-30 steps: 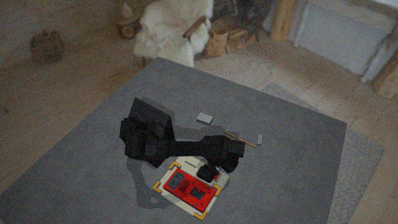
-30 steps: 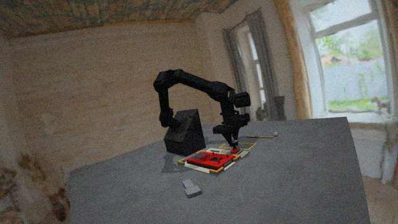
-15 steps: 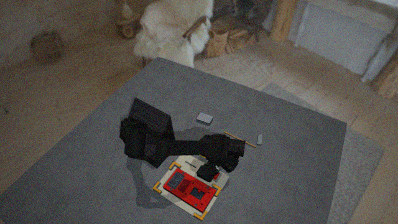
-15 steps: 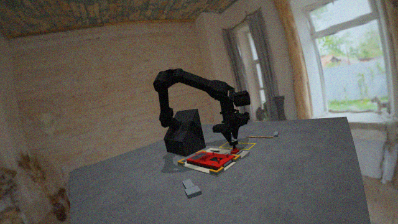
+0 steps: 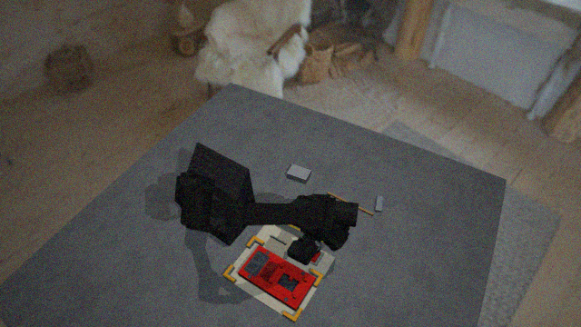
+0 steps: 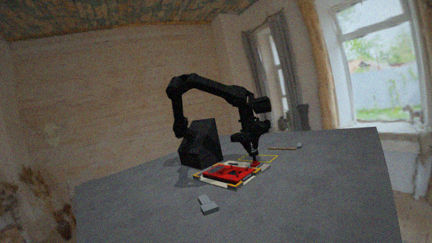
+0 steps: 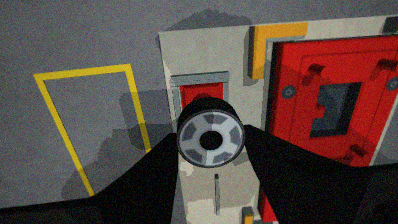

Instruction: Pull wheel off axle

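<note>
Grey table (image 6: pixel 304 202) in a plaster-walled room with a tall window.
Relative to the pale base board (image 7: pixel 210 55): the yellow marked area (image 7: pixel 42 87) lies just beside it, and above it the gripper (image 7: pixel 211 145) pinches the grey-hubbed wheel (image 7: pixel 211 139) over its red pad (image 7: pixel 200 92).

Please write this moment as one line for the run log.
phase: carry | hand: shut on wheel | wheel: above small red block | marked area: beside, no wheel inside | release: not yet
</note>
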